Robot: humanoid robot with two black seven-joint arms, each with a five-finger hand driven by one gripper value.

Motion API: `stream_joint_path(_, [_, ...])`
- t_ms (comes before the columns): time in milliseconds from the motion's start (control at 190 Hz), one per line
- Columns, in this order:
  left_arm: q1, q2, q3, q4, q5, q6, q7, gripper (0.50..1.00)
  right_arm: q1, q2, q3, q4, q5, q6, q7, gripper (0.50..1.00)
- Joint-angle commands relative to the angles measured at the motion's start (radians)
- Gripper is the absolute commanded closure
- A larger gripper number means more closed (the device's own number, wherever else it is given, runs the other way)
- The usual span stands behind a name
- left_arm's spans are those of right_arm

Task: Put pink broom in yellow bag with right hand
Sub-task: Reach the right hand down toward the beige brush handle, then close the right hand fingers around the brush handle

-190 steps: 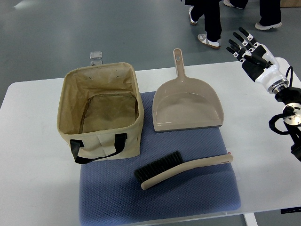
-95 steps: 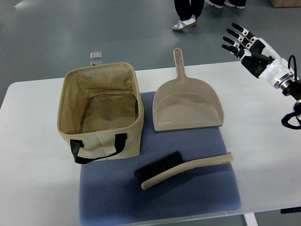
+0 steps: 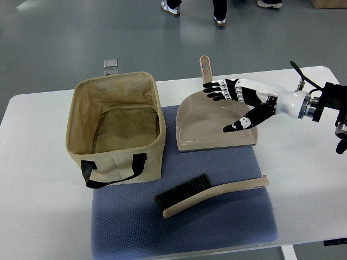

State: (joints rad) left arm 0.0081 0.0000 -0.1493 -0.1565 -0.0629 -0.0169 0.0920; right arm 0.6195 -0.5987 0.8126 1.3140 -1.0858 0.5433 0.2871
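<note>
A beige-pink hand broom (image 3: pixel 209 195) with dark bristles lies on the blue mat (image 3: pixel 135 222), handle pointing right. To the left stands the open tan fabric bag (image 3: pixel 87 103) with black handles, nothing visible inside. My right hand (image 3: pixel 230 105) reaches in from the right edge and hovers over the beige dustpan (image 3: pixel 206 138), fingers spread, holding nothing. It is well above the broom in the picture, apart from it. No left arm shows.
The dustpan lies at the mat's far edge, its handle (image 3: pixel 205 70) pointing away. White table (image 3: pixel 38 189) carries everything. A small metal clip (image 3: pixel 110 65) sits beyond the bag. A person's feet (image 3: pixel 173 6) show on the floor at the top.
My right hand has swung from the far right corner leftward and down over the dustpan, turning its spread fingers to the left. The feet at the top have walked left.
</note>
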Motion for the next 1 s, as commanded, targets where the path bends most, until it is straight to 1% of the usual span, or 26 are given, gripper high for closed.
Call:
stream_joint_path(0, [0.0,0.0,0.0,0.0,0.0,0.0,0.0,0.5,-0.003,-0.015,-0.041,0.096,-0.121,-0.033,0.001,0.579])
stream_joint_path(89, [0.0,0.0,0.0,0.0,0.0,0.0,0.0,0.5,-0.001,-0.046,-0.11,0.177,-0.249,-0.086,0.0,0.581])
stream_joint_path(147, [0.0,0.0,0.0,0.0,0.0,0.0,0.0,0.5,-0.001,-0.052,-0.134,0.206,-0.322,-0.1,0.0,0.581])
stream_joint_path(311, [0.0,0.0,0.0,0.0,0.0,0.002,0.0,0.5,-0.001,-0.075,-0.185,0.246,-0.476,-0.1,-0.002,0.581])
stream_joint_path(484, [0.0,0.0,0.0,0.0,0.0,0.0,0.0,0.5,0.0,-0.118,-0.227,0.3,-0.52,-0.092,-0.013,0.581])
stream_joint_path(584, [0.0,0.0,0.0,0.0,0.0,0.0,0.0,0.5,0.0,-0.119,-0.25,0.304,-0.563,-0.102,-0.032,0.579])
stream_joint_path(679, [0.0,0.0,0.0,0.0,0.0,0.0,0.0,0.5,0.0,-0.119,-0.265,0.304,-0.595,-0.106,-0.036,0.581])
stream_joint_path(842, [0.0,0.0,-0.001,0.0,0.0,0.0,0.0,0.5,0.0,-0.136,-0.279,0.304,-0.612,-0.148,-0.04,0.599])
stream_joint_path(942, [0.0,0.0,0.0,0.0,0.0,0.002,0.0,0.5,-0.001,-0.153,-0.297,0.304,-0.622,-0.163,-0.04,0.63])
stream_joint_path(995, [0.001,0.0,0.0,0.0,0.0,0.0,0.0,0.5,-0.001,-0.156,-0.319,0.304,-0.632,-0.178,-0.04,0.656])
